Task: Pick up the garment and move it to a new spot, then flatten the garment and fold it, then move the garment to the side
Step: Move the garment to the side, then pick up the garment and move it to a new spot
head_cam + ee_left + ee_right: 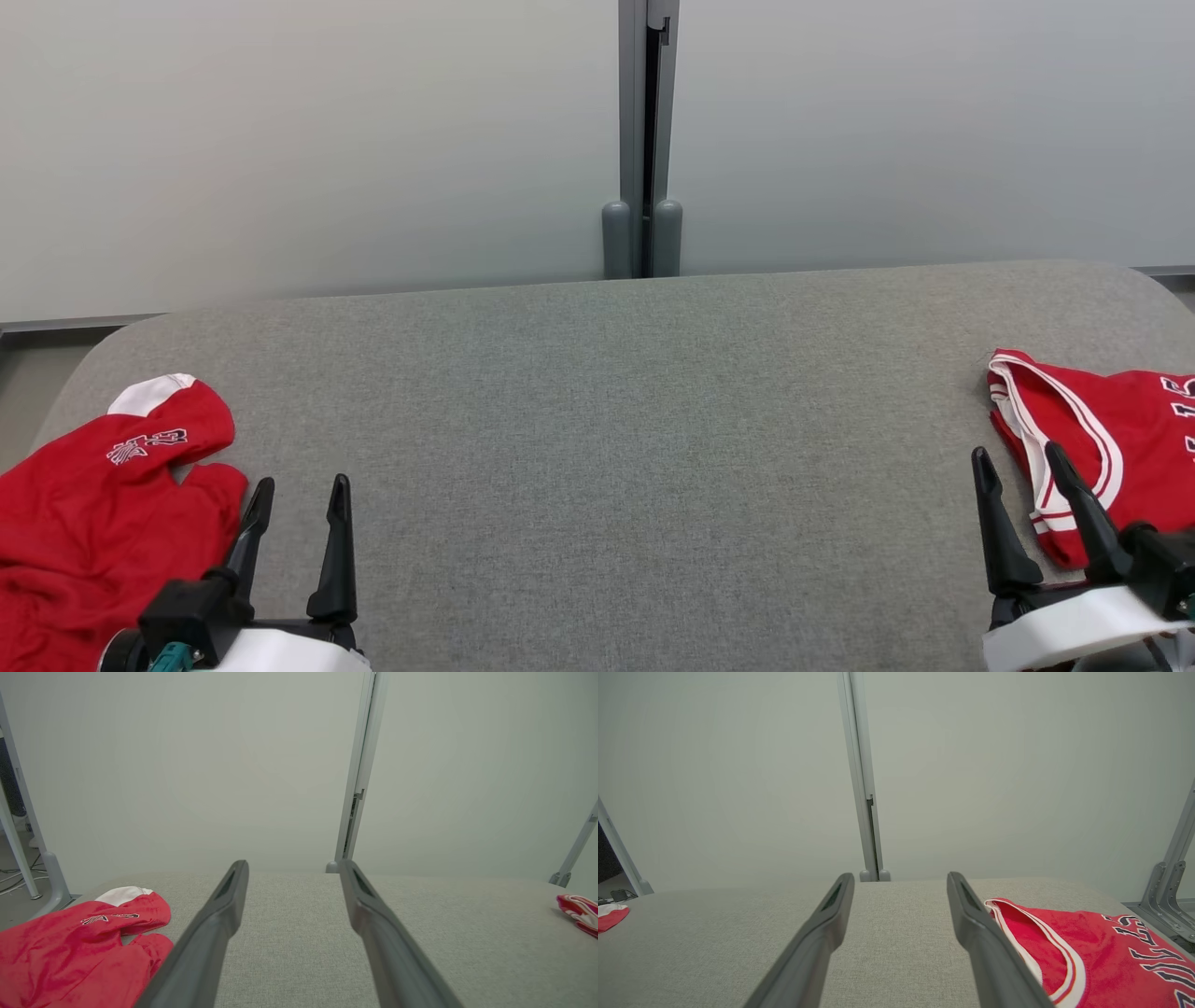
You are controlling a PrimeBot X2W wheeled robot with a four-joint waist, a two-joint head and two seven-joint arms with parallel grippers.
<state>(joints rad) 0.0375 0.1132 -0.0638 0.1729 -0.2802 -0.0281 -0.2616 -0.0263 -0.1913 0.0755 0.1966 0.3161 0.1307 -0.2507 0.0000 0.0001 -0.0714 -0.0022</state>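
While the left gripper point(302, 483) and the right gripper point(1018, 453) both hover empty with jaws spread wide over the near edge of the grey fabric-covered table point(597, 420), two red garments lie on that table. One crumpled red top with a white patch point(84, 523) lies at its left end, just beside the left gripper, and one flat red jersey with white-striped trim point(1120, 439) at its right end, partly behind the right gripper's finger. Beyond its far edge stands one grey post point(642, 140) between two pale panels.

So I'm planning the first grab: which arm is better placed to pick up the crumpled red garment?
Left. Its jaws stand open right beside the crumpled red garment; the right arm's jaws are across the table, by the trimmed jersey.
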